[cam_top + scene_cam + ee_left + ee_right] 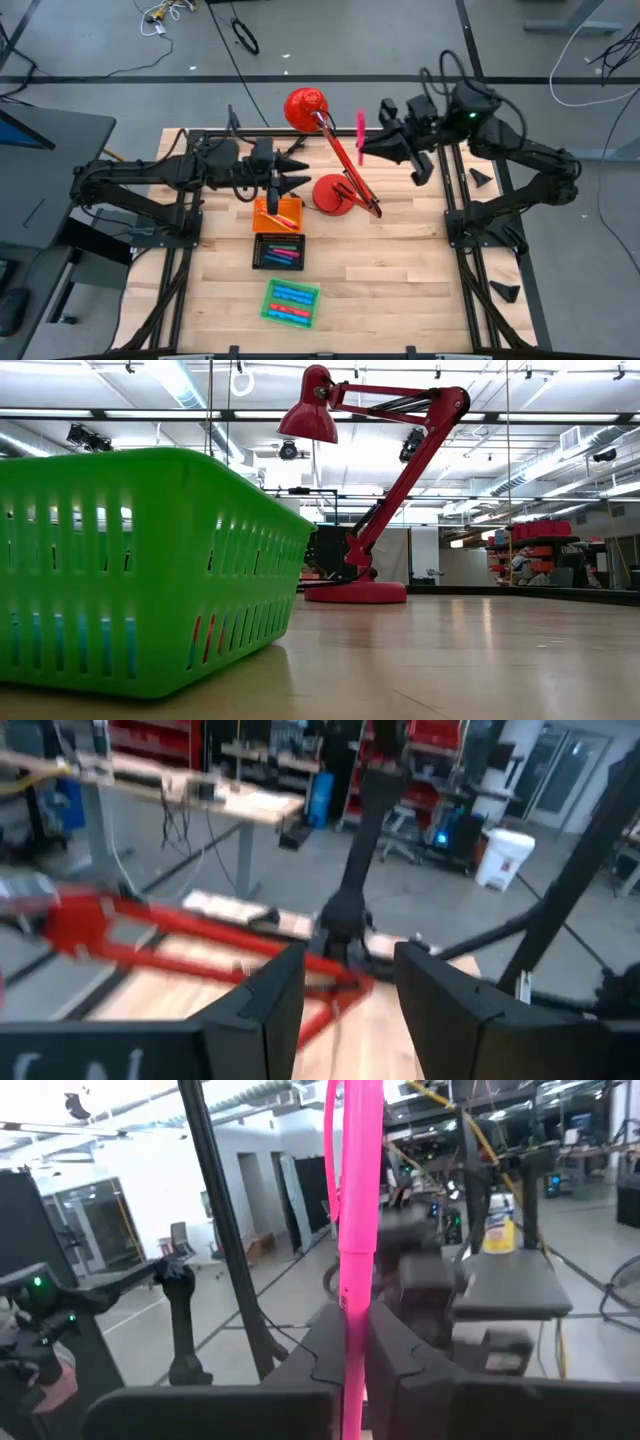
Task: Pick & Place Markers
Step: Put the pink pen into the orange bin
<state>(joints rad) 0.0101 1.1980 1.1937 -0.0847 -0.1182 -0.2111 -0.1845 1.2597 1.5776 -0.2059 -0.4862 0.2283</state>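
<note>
My right gripper (367,150) hangs over the table's far right part, beside the red lamp (335,160), shut on a pink marker (361,130). My left gripper (300,171) hovers above the orange tray (280,215), open, with nothing between its fingers (270,1005). More markers lie in the black tray (279,250) and in the green tray (291,302); the low view shows the green tray (150,570) close up. My right gripper pinches the pink marker between its two fingers, on the marker's lower part (352,1325). The fingers reach in about level from the table's right side and lie across the marker. The marker is lifted clear of the table, and its long upper part (358,1180) sticks up past the fingers.
The red lamp's base (333,195) stands mid-table between the two grippers, its arm (400,470) slanting up to the shade (305,107). The three trays sit in a row from the table's middle toward its near edge. Bare wood lies to the right of the trays.
</note>
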